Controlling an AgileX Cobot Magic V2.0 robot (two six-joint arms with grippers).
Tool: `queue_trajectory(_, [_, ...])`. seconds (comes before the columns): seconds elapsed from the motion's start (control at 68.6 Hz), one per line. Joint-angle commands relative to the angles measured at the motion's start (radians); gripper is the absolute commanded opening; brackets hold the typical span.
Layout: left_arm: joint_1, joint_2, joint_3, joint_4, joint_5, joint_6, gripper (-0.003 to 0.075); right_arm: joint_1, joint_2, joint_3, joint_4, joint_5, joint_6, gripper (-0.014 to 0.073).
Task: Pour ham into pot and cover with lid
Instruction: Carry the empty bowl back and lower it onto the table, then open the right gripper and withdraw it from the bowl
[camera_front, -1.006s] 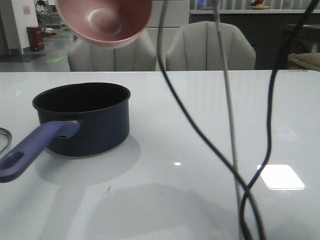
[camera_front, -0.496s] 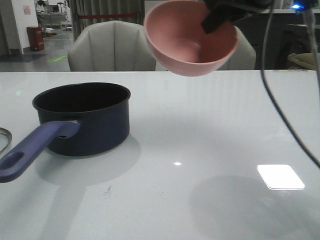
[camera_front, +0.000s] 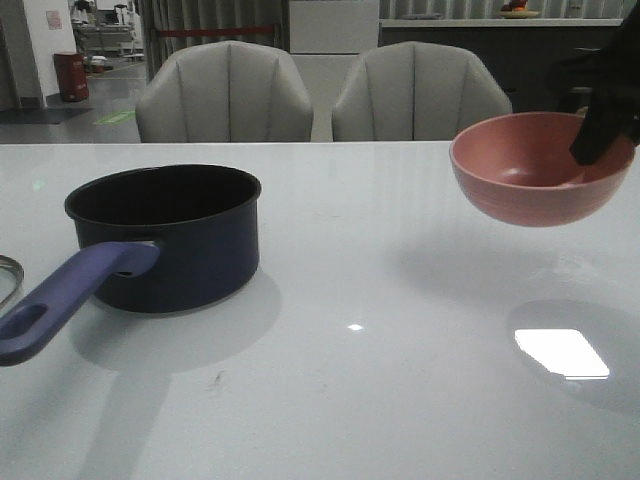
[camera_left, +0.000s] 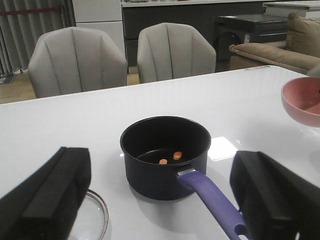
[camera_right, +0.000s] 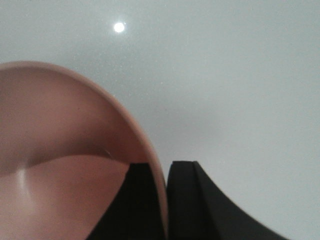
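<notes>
Salmon-pink and held upright, the bowl (camera_front: 540, 168) hangs clear of the white bench (camera_front: 380, 380) on the robot's right side, well apart from the pot, with its shadow lying on the surface below it. The right gripper (camera_right: 166, 197) has it by the rim: in the right wrist view one black finger sits inside the bowl wall and the other outside, jaws closed tight on the thin pink edge, and in the front view the dark arm reaches down onto the bowl's far right rim. The bowl's inside looks bare in every view that shows it. The pot (camera_front: 170, 235), a dark navy saucepan with a black interior, stands on the bench to the left, its long purple-blue handle (camera_front: 70, 295) pointing toward the camera and to the left, the hole at its end visible. The ham (camera_left: 169, 158) lies inside it as two small orange bits resting close together on the black bottom, seen only from the left wrist camera. The lid (camera_left: 95, 220), clear glass with a thin metal rim, lies flat on the bench just beside the pot on its left; only an arc of it shows and its knob is out of view. The left gripper (camera_left: 165, 200) hovers above and in front of the pot with its jaws spread wide, holding nothing. Two grey upholstered chairs (camera_front: 320, 92) stand behind the bench.
</notes>
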Motion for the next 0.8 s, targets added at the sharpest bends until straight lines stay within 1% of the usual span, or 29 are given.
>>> queue_trajectory(0.0, [-0.01, 0.014, -0.027, -0.009, -0.088, -0.003, 0.0606, -0.004, -0.005, -0.028, 0.062, -0.039, 0.011, 0.0134])
queue_trajectory(0.131, [-0.01, 0.014, -0.027, -0.009, -0.088, -0.003, 0.0606, -0.004, 0.051, -0.03, 0.133, -0.039, 0.011, 0.0134])
queue_trajectory(0.321, [-0.01, 0.014, -0.027, -0.009, -0.088, -0.003, 0.0606, -0.004, 0.122, -0.03, 0.136, -0.039, 0.01, 0.0139])
queue_trajectory(0.394, [-0.01, 0.014, -0.027, -0.009, -0.088, -0.003, 0.0606, -0.004, 0.14, -0.03, 0.131, -0.039, 0.009, 0.0156])
queue_trajectory(0.496, [-0.01, 0.014, -0.027, -0.009, -0.088, -0.003, 0.0606, -0.004, 0.154, -0.03, 0.126, -0.05, 0.009, 0.023])
queue_trajectory(0.612, [-0.01, 0.014, -0.027, -0.009, -0.088, -0.003, 0.0606, -0.004, 0.152, -0.036, 0.123, -0.055, 0.002, 0.0369])
queue_trajectory(0.671, [-0.01, 0.014, -0.027, -0.009, -0.088, -0.003, 0.0606, -0.004, 0.14, -0.055, 0.102, -0.027, -0.025, 0.0425])
queue_trajectory(0.744, [-0.01, 0.014, -0.027, -0.009, -0.088, -0.003, 0.0606, -0.004, 0.11, -0.072, 0.067, 0.002, -0.045, 0.0454])
queue_trajectory(0.787, [-0.01, 0.014, -0.027, -0.009, -0.088, -0.003, 0.0606, -0.004, 0.083, -0.078, 0.061, 0.014, -0.052, 0.0455])
